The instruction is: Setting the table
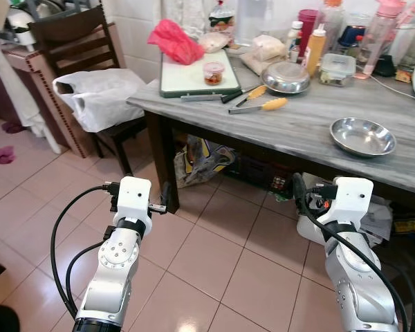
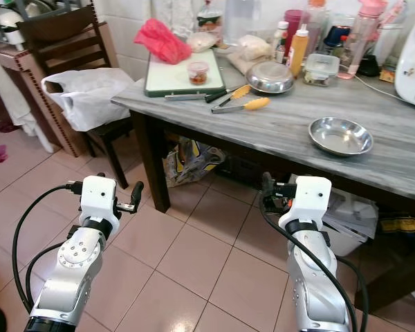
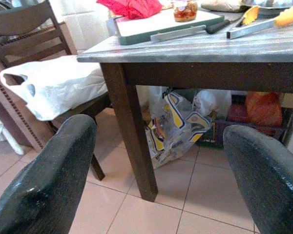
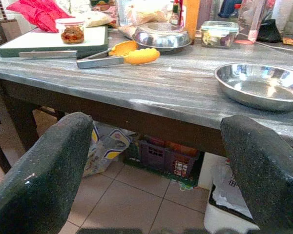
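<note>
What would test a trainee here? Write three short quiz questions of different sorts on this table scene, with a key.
1. True or false: the left claw holds the yellow-handled metal tongs.
2. Multiple choice: where does the small clear plastic tub of red food stand? A) in the shallow round steel dish near the table's front edge B) on the white cutting board with a green rim C) on the dark wooden chair
3. Fill in: the white plastic bag lies on the ____.

Key
1. False: both the left claw and the right claw are open and empty, in front of the grey wood-grain tabletop.
2. B
3. chair
</note>
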`<state>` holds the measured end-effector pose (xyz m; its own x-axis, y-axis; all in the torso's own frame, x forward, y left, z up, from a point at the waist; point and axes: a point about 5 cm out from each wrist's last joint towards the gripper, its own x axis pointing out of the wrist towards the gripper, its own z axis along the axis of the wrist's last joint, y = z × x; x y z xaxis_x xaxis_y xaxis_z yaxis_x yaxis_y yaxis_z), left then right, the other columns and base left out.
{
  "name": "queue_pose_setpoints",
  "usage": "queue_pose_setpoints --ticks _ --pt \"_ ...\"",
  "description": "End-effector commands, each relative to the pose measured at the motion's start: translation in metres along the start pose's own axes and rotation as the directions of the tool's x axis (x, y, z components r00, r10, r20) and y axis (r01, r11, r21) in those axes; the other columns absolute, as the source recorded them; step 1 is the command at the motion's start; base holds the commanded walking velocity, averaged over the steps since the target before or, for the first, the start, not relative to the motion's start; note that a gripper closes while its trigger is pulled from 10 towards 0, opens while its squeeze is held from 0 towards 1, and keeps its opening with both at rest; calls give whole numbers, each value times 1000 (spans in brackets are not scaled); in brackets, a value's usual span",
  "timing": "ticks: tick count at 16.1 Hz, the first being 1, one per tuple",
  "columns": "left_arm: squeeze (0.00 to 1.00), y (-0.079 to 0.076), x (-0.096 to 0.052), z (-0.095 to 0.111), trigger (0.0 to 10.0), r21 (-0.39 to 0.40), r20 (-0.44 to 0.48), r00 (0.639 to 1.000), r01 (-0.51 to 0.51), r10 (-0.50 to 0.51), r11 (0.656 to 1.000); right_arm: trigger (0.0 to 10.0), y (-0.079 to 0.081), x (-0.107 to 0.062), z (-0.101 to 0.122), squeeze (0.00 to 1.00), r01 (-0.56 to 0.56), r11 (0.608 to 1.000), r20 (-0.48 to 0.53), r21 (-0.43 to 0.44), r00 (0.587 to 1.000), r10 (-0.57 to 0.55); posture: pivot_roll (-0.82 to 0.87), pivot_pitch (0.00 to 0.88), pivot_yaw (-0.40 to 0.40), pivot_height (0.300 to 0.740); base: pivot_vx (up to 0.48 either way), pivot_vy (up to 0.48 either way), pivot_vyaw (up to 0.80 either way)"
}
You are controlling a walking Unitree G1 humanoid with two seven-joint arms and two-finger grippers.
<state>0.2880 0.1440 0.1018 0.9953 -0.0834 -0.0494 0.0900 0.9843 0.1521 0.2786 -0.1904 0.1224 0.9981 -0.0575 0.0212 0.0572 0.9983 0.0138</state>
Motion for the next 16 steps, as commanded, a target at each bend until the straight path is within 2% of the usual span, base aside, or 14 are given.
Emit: queue_pose_setpoints --ticks 1,10,16 --pt "0 1 2 2 10000 11 8 1000 4 -4 1000 10000 0 0 6 0 0 1000 20 -2 1000 0 -68 0 28 740 0 0 -800" --pt "0 10 -3 -1 10000 2 -3 998 -60 60 998 10000 7 3 4 0 -31 1000 14 -2 999 31 -42 0 12 740 0 0 -800" --pt "0 11 -3 0 10000 5 -2 998 -66 66 998 10000 10 5 5 0 -42 999 16 1 999 42 -38 0 11 740 0 0 -800"
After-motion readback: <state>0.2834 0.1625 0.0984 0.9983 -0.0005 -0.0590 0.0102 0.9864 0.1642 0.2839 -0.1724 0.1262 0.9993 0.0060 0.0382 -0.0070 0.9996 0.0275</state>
